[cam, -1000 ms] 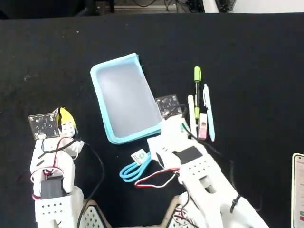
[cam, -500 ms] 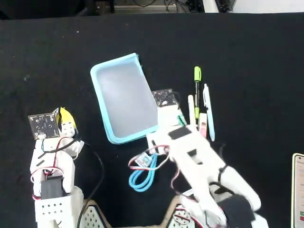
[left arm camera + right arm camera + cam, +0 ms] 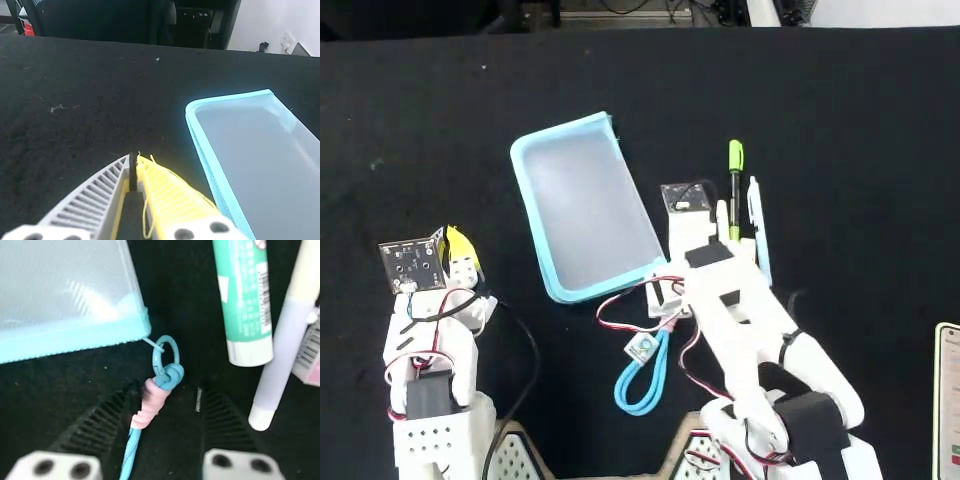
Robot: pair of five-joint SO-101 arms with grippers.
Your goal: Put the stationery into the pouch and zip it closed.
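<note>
- Fingers of my right gripper (image 3: 167, 392) are spread wide and hold nothing. They straddle the pink sleeve (image 3: 149, 404) on a blue cord (image 3: 131, 452).
- That sleeve lies nearer one finger than the other. I can't tell whether it touches.
- Fingers of my left gripper (image 3: 135, 159) are pressed tip to tip with nothing between them, held above the black bench (image 3: 840, 110).
- Print: the green tube (image 3: 245, 295) carries a barcode and lines of small lettering. The pink item (image 3: 311, 354) shows a barcode strip at its edge. A small tag (image 3: 642, 348) hangs on the cord, its writing too small for me to make out.
- The pouch (image 3: 585, 205) lies flat, frosted with a light blue border. Its near corner sits just ahead of the right fingers.
- A thin thread ties that corner to a blue ring (image 3: 165, 352), and the cord is knotted onto the ring.
- The cord's loop (image 3: 645, 385) trails back beside my right arm (image 3: 750, 330).
- The stationery lies outside the pouch, just beside the right arm on the side away from it: a green-capped marker (image 3: 735, 160), a white pen (image 3: 282, 345) and a pale blue pen (image 3: 758, 235).
- Room: my left arm (image 3: 430, 340) stands well apart from the pouch, with dark bench between them.
- A phone sits at the bench's right edge.
</note>
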